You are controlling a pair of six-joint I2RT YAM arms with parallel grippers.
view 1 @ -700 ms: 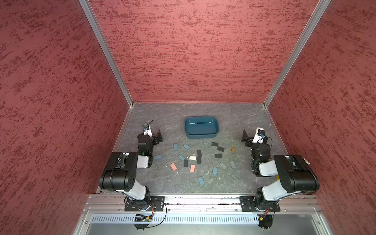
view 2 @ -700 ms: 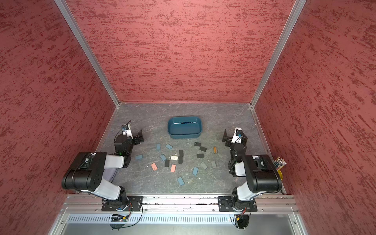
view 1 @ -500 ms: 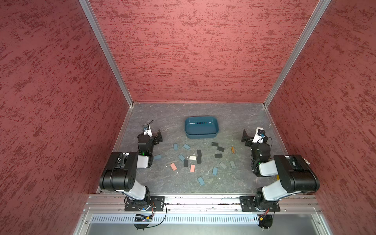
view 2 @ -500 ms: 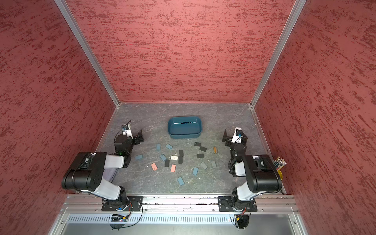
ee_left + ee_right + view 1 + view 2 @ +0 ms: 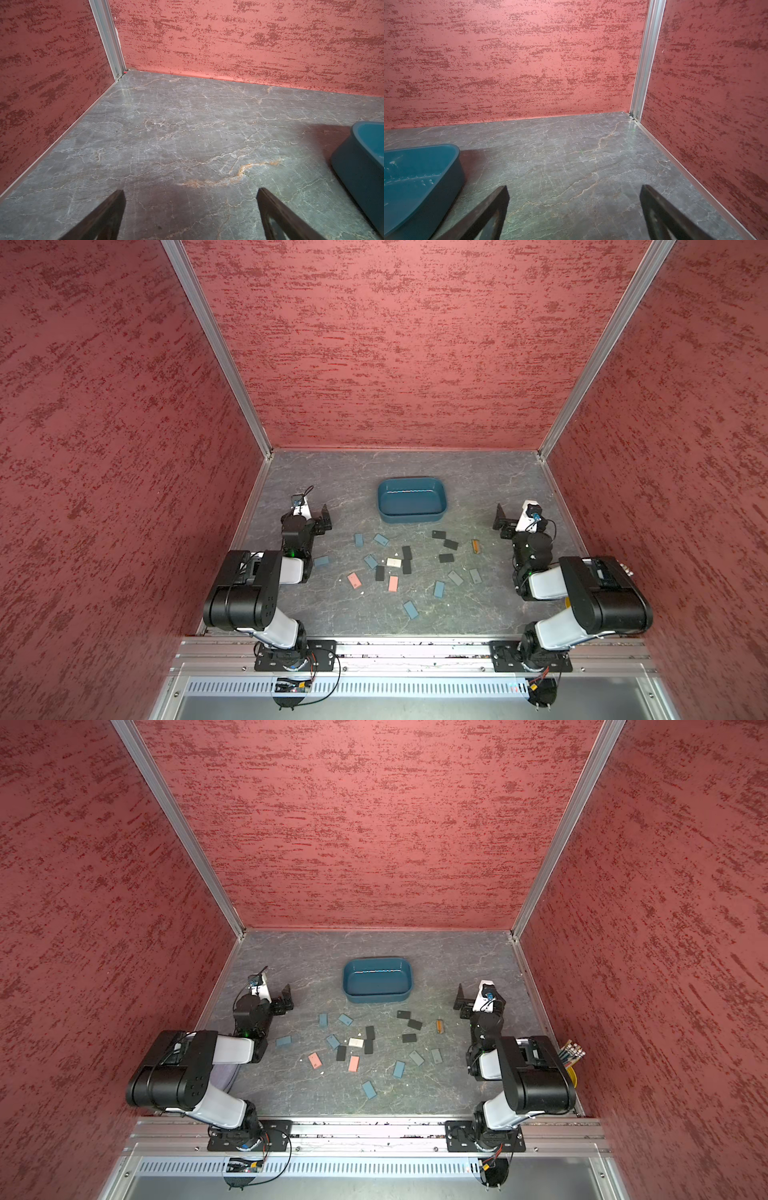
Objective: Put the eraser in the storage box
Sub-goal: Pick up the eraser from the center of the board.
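Note:
The storage box [image 5: 411, 499] [image 5: 376, 979] is a dark teal tub, empty, at the middle back of the grey marble table. Several erasers lie scattered in front of it in both top views, among them a pink eraser [image 5: 354, 580], a white eraser [image 5: 393, 562] and an orange eraser [image 5: 475, 546]. My left gripper [image 5: 314, 516] [image 5: 191, 192] rests open at the table's left, with the box's wall [image 5: 361, 166] beside it. My right gripper [image 5: 513, 522] [image 5: 574, 188] rests open at the right, near the box [image 5: 415, 176]. Nothing is between either pair of fingers.
Red textured walls close the table on three sides, with aluminium posts [image 5: 220, 352] in the back corners. A yellow pencil cup [image 5: 572, 1073] holding pencils stands behind the right arm's base. A metal rail [image 5: 415, 649] runs along the front edge.

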